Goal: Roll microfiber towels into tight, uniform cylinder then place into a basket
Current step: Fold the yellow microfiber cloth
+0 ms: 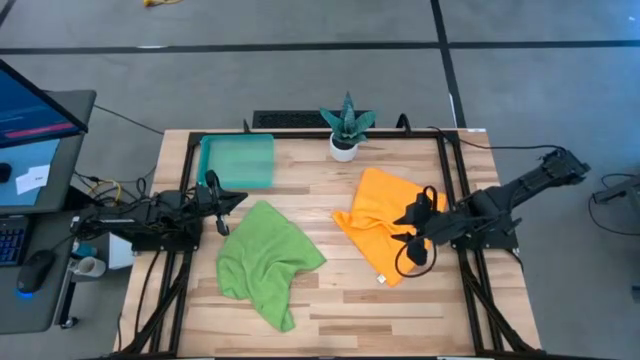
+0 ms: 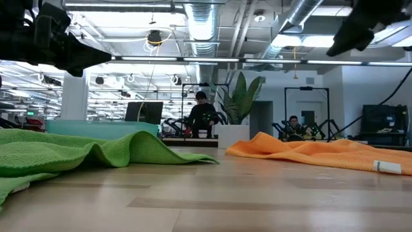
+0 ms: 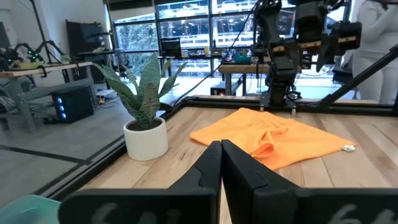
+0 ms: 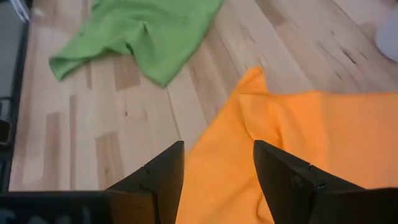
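Note:
The orange towel (image 1: 385, 220) lies rumpled and spread on the right half of the table, its white tag (image 1: 381, 279) at the near corner. It also shows in the right wrist view (image 4: 292, 143). The lime green towel (image 1: 265, 262) lies crumpled left of centre. The teal basket (image 1: 237, 160) stands at the far left. My right gripper (image 4: 217, 146) is open and hovers above the orange towel's right part (image 1: 408, 228), clear of it. My left gripper (image 3: 221, 144) (image 1: 222, 208) is shut and empty, raised between the basket and the green towel.
A small white pot with a spiky green plant (image 1: 345, 130) stands at the far edge, between the basket and the orange towel. A black frame rail (image 1: 455, 190) runs along the table's sides. Bare wood (image 1: 350, 310) shows along the near edge between the towels.

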{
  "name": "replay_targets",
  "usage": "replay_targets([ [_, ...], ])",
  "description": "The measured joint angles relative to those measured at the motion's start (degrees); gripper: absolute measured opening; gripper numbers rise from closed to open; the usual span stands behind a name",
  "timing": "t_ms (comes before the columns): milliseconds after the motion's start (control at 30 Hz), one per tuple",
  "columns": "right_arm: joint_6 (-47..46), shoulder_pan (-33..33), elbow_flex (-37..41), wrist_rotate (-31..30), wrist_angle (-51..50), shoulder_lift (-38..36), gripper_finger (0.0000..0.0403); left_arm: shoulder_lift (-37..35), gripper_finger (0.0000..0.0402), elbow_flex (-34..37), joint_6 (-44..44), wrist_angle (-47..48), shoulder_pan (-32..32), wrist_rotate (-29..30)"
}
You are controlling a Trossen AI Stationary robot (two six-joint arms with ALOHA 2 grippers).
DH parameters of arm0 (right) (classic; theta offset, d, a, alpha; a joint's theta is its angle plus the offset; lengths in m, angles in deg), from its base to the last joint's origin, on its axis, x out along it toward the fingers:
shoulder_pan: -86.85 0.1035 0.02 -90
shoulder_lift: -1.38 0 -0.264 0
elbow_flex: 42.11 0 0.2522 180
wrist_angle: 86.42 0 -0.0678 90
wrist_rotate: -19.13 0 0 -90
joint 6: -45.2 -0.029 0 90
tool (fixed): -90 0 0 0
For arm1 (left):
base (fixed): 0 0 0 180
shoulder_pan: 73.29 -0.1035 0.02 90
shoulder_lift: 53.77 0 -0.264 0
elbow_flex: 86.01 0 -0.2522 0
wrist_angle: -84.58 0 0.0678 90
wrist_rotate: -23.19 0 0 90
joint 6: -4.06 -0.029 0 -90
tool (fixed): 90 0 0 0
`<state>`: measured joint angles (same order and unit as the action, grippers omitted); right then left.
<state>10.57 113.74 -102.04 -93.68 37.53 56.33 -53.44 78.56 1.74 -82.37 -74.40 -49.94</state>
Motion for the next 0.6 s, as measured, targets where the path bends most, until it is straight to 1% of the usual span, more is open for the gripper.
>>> replay_targets([
  [100,-3.0,1.1,-4.2,0.1,-7.0,3.7,0.0214,0.0,0.0,0.0,-0.2,0.0,0.0,0.0],
  [233,-8.4,3.6,-7.1,0.2,-13.9,9.4,0.0214,0.0,0.0,0.0,-0.2,0.1,0.0,0.0],
  [467,-16.0,9.3,-10.3,2.2,-15.8,20.7,0.0214,0.0,0.0,0.0,0.4,0.2,0.0,0.0],
  [600,-18.1,12.6,-12.7,2.7,-15.6,26.7,0.0214,0.0,0.0,0.0,0.5,0.2,0.0,0.0],
])
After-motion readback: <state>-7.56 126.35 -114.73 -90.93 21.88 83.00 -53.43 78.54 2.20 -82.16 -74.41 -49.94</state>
